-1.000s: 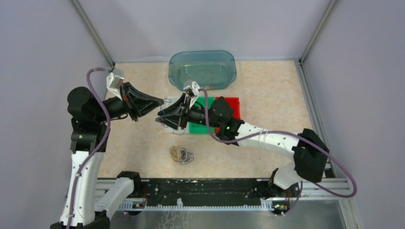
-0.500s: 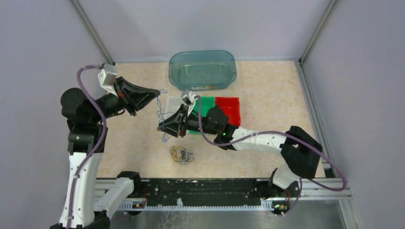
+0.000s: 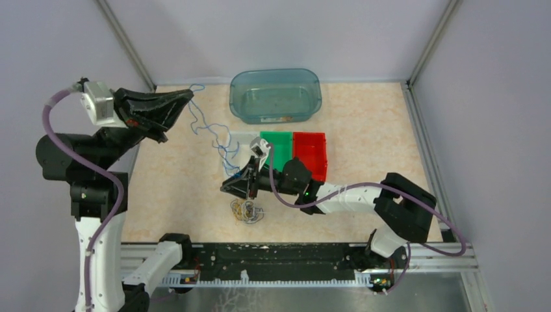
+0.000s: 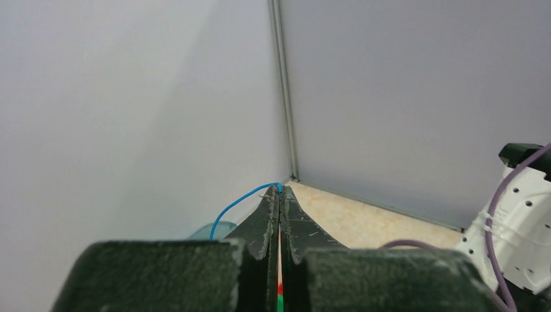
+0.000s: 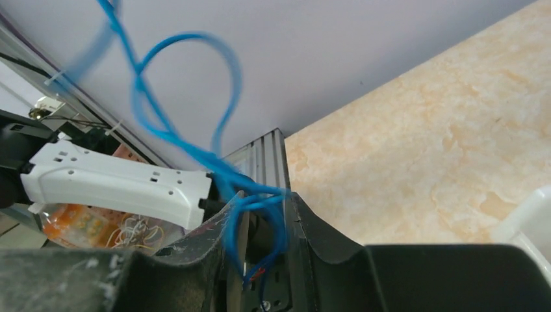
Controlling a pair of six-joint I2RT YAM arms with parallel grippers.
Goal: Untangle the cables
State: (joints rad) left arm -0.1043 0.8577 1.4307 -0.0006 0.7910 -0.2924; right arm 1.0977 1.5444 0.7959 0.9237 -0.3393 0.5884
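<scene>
A thin blue cable (image 3: 209, 127) hangs in loops between my two grippers. My left gripper (image 3: 190, 93) is raised high at the back left and is shut on the cable's upper end; the left wrist view shows the jaws closed on it (image 4: 280, 190), with the cable (image 4: 234, 207) curving off to the left. My right gripper (image 3: 225, 187) is lower, but well above the table. Its jaws stand slightly apart in the right wrist view (image 5: 265, 201), and the blue cable (image 5: 221, 162) runs, blurred, through the gap. A small tangle of yellow and pale cables (image 3: 247, 210) lies on the table below it.
A teal tub (image 3: 275, 94) stands at the back centre. A green bin (image 3: 279, 144), a red bin (image 3: 312, 148) and a clear tray (image 3: 237, 140) sit side by side mid-table, behind my right arm. Walls close in on three sides.
My left gripper rose and swung back left, drawing the blue cable out longer. My right gripper dropped forward toward the tangle.
</scene>
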